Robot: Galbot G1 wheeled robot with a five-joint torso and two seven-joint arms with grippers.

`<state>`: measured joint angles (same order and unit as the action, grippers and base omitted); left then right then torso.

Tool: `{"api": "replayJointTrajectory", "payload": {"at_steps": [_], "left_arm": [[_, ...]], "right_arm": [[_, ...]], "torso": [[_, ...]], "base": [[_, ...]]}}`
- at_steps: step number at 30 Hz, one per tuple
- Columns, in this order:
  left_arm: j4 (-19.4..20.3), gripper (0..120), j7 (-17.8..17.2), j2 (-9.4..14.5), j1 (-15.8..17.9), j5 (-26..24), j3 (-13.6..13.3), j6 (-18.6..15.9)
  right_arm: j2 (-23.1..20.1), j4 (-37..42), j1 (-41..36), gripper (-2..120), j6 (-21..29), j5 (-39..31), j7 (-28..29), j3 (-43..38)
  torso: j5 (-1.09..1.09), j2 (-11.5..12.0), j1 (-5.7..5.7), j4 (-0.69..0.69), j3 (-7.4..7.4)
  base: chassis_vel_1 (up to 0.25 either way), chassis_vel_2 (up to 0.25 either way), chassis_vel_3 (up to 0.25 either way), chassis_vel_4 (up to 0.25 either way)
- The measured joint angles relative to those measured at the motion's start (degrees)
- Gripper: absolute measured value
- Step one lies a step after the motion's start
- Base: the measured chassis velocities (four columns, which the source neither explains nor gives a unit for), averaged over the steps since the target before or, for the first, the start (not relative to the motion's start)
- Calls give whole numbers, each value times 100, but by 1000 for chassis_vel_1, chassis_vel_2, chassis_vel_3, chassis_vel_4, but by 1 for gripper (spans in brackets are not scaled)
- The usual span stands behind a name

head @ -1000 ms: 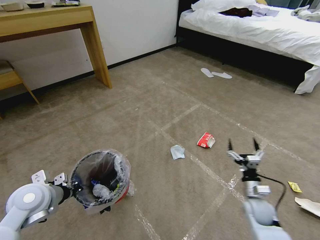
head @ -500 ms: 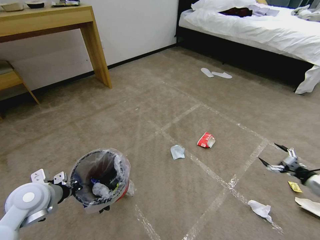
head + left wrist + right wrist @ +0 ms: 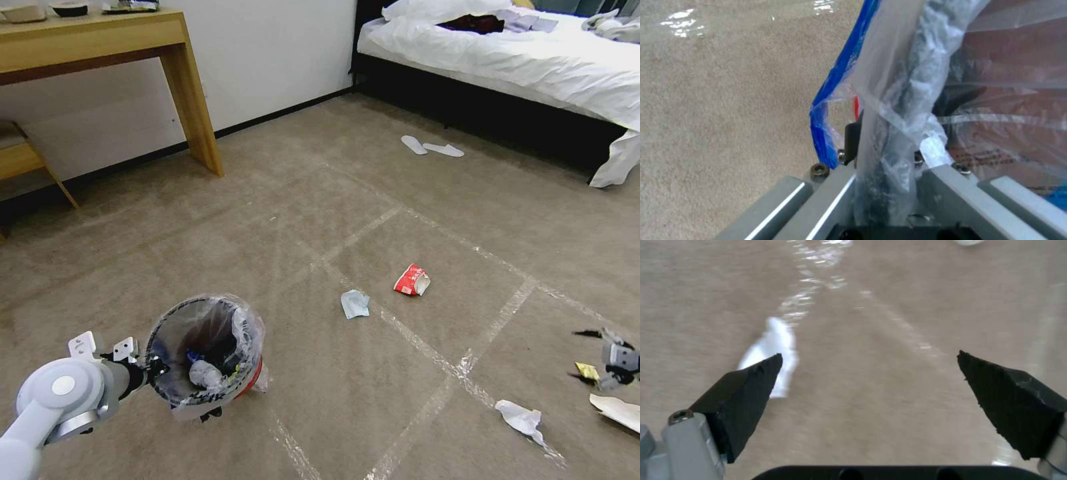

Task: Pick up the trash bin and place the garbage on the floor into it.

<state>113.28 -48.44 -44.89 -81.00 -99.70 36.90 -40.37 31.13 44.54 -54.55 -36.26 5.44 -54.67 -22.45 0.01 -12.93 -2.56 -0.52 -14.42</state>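
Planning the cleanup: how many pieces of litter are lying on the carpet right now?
5: a red cup mid-floor, a pale tissue left of it, a white tissue nearer, a yellow wrapper and brown paper far right. More may lie out of frame.

The trash bin sits at the near left of the floor, the left gripper clamped on its rim. A crushed cup and a tissue to its left lie mid-floor. At the near right, the right gripper hangs spread above a small wrapper, a crumpled tissue nearer and leftward. A table stands far left, a bed far right.
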Motion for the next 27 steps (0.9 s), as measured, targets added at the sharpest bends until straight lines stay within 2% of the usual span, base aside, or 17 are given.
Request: {"api": "replayJointTrajectory", "payload": {"at_steps": [1,3,5,6,18,27], "left_arm": [[9,0,0,-7,-2,7,0,0],[29,0,0,-12,-30,36,1,4],[29,0,0,-18,-42,57,1,7],[35,0,-3,-45,-69,107,1,16],[33,0,18,-367,-172,363,-9,36],[55,0,17,-374,-221,388,11,43]], "right_arm": [[141,-144,112,100,-1,96,-58,140],[429,-444,381,100,-31,599,32,384],[529,-577,499,100,-64,812,87,486],[704,-828,690,100,-94,1170,350,681],[1000,-1805,1456,100,153,1446,497,1179],[1269,-2063,1631,100,300,1536,534,1495]], "torso": [[9,0,0,1,0],[-1,0,0,1,0],[-3,0,0,1,0],[3,0,0,3,0],[-1,0,0,0,0],[0,0,0,2,0]], "base": [[0,0,0,0],[0,0,0,0],[0,0,0,0],[0,0,0,0],[0,0,0,0],[0,0,0,0]]}}
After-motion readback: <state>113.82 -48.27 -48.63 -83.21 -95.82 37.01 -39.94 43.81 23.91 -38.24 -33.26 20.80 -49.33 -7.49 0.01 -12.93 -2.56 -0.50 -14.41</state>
